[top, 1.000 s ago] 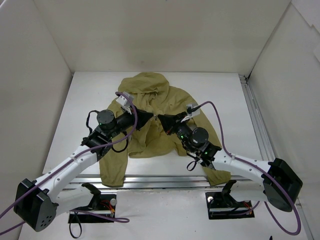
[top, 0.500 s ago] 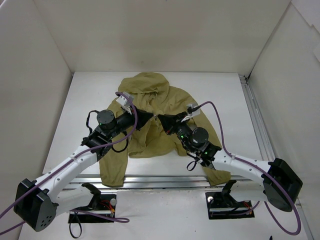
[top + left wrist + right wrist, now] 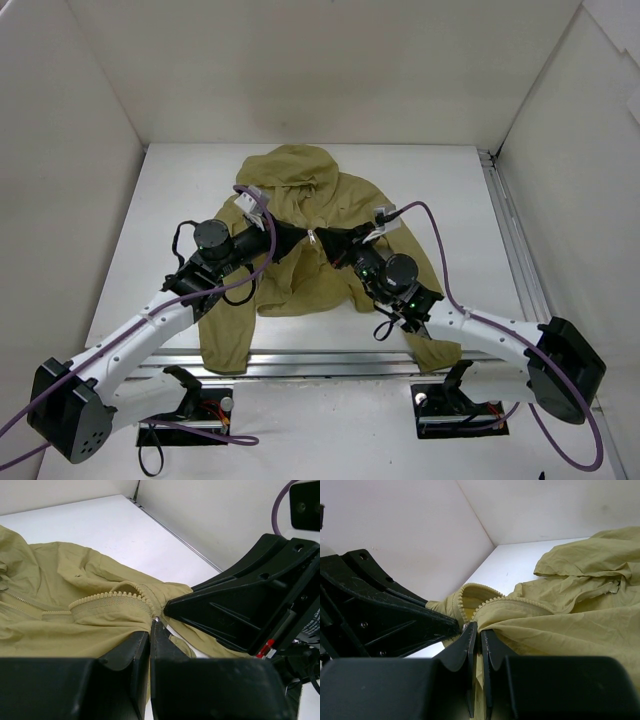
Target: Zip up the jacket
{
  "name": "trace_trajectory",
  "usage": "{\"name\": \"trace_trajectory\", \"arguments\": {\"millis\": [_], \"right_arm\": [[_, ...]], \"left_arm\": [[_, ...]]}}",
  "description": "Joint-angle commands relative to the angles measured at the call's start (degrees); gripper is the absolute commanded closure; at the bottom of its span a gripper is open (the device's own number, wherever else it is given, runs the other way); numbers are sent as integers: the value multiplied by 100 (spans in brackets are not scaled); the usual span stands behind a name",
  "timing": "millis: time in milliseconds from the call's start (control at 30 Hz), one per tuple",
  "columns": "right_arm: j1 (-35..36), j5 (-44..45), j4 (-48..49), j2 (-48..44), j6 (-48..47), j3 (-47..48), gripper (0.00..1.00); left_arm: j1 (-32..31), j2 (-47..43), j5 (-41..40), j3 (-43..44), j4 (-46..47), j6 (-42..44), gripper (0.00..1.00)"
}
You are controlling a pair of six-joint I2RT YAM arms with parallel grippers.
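Meeting tip-to-tip, left tool [image 3: 151, 627] and right tool [image 3: 476, 630] clamp the thin olive-khaki hooded jacket [image 3: 300, 180] at its zipper [image 3: 107, 597]; mid-zip, a taut hoodward pull seems next.

Overhead plus facing wrist close-ups, shared jacket [image 3: 300, 180]

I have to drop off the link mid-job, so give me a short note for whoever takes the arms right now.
Left gripper: jaws shut on the jacket at its front opening.
Right gripper: jaws shut on the jacket too, tip to tip with the left.
Jacket lies on the table, hood at the far side.
Done: both grips set.
Zipper teeth beyond the jaws lie exposed, unjoined.
Left: close them toward the hood.
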Motion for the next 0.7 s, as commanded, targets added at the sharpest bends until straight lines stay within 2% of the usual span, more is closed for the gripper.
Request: {"name": "trace_trajectory", "arguments": {"millis": [0, 667], "right_arm": [[22, -281, 600, -270, -75, 313, 100], [4, -720, 608, -305, -243, -30, 100]], "left_arm": [[-36, -169, 304, 194, 212, 217, 100], [-36, -467, 445, 141, 238, 129, 100]]}}
